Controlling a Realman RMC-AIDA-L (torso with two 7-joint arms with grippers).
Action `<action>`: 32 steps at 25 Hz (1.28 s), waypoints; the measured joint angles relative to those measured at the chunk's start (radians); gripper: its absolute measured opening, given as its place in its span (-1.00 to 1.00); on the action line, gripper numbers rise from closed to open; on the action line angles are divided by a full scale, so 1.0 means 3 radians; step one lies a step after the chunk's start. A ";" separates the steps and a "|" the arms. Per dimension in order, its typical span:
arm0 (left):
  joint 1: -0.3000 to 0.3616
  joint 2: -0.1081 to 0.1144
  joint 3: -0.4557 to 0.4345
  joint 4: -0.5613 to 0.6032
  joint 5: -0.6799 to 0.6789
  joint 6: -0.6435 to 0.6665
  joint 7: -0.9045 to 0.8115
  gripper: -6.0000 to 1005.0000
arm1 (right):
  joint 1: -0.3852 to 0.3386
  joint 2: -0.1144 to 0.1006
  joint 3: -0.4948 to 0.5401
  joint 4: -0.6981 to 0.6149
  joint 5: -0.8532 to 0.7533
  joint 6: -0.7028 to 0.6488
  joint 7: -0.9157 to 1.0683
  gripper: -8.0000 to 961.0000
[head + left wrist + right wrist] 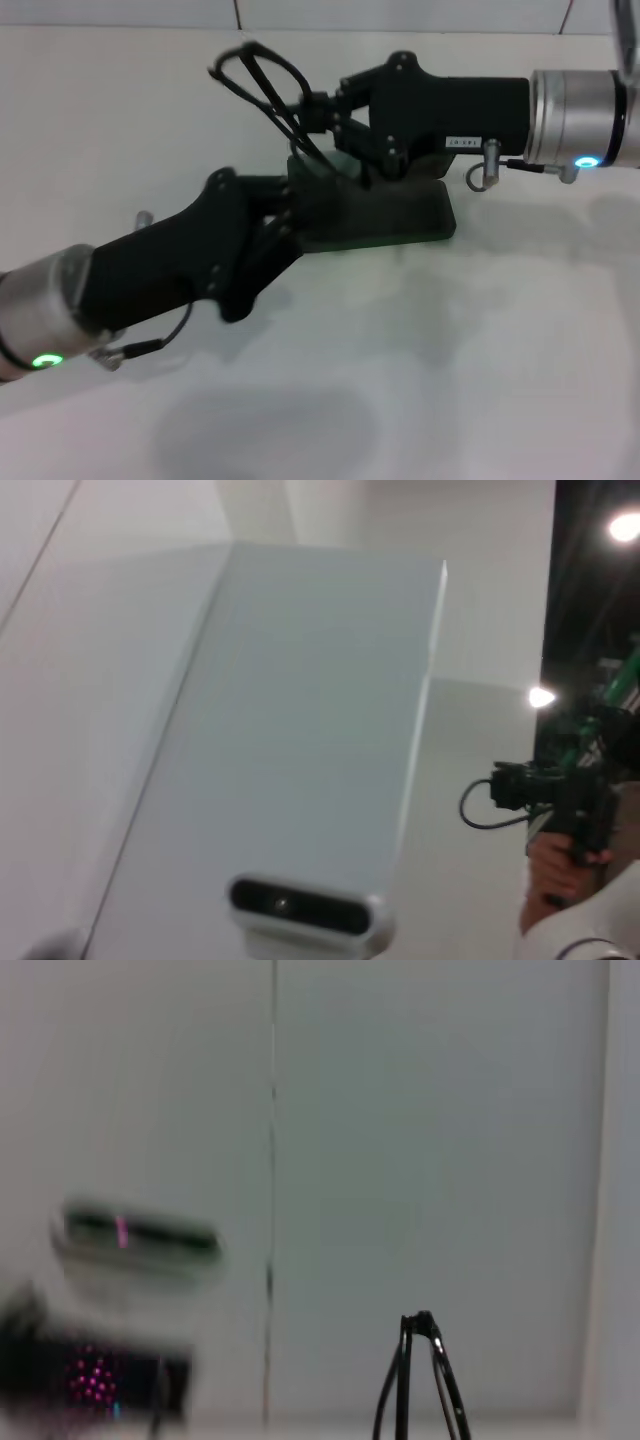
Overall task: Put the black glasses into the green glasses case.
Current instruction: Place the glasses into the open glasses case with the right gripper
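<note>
The right gripper, closed on the thin black-framed glasses, lifts them above the dark green rectangular hard case, which the left gripper is also above, its finger opening hidden.

- A pale, plain desk fills the head view, with soft grey shadows lying at 6 o'clock.
- At 12 o'clock a wall of light tiles with thin dark seams meets the desk's far edge.
- In the left wrist view, a bright lamp shines at 2 o'clock in a dark area beside a white panel.
</note>
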 joint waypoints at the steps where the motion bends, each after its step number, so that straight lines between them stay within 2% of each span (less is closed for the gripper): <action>1: 0.0024 0.0033 0.0001 0.0003 0.0015 0.0042 0.0000 -0.93 | -0.0004 -0.0006 0.0000 -0.0029 -0.0150 0.0093 0.0003 -0.89; 3: 0.0081 0.0103 0.0001 0.0003 0.0027 0.0093 -0.0001 -0.93 | -0.0042 -0.0004 0.0001 -0.0138 -0.0576 0.0288 0.0023 -0.89; 6: 0.0170 0.0185 -0.0010 0.0003 0.0026 0.0112 -0.0007 -0.93 | -0.0194 0.0022 -0.0030 -0.0559 -0.1174 0.0455 0.0191 -0.89; 10: 0.0262 0.0208 -0.0089 -0.0001 0.0004 0.0109 -0.0002 -0.93 | -0.0428 0.0030 -0.0257 -0.1329 -0.1913 0.0677 0.0727 -0.89; 13: 0.0273 0.0199 -0.0126 -0.0016 0.0005 0.0093 0.0028 -0.93 | -0.0488 0.0033 -0.0431 -0.1631 -0.2349 0.0870 0.1011 -0.89; 19: 0.0249 0.0183 -0.0127 -0.0028 0.0001 0.0058 0.0076 -0.92 | -0.0392 0.0036 -0.0798 -0.1664 -0.2877 0.1300 0.1239 -0.89; 27: 0.0238 0.0175 -0.0126 -0.0028 -0.0009 0.0026 0.0079 -0.92 | -0.0304 0.0043 -0.1193 -0.1578 -0.2906 0.1729 0.1176 -0.88; 32: 0.0248 0.0170 -0.0126 -0.0028 -0.0009 0.0013 0.0100 -0.92 | -0.0282 0.0046 -0.1270 -0.1536 -0.2930 0.1892 0.1146 -0.88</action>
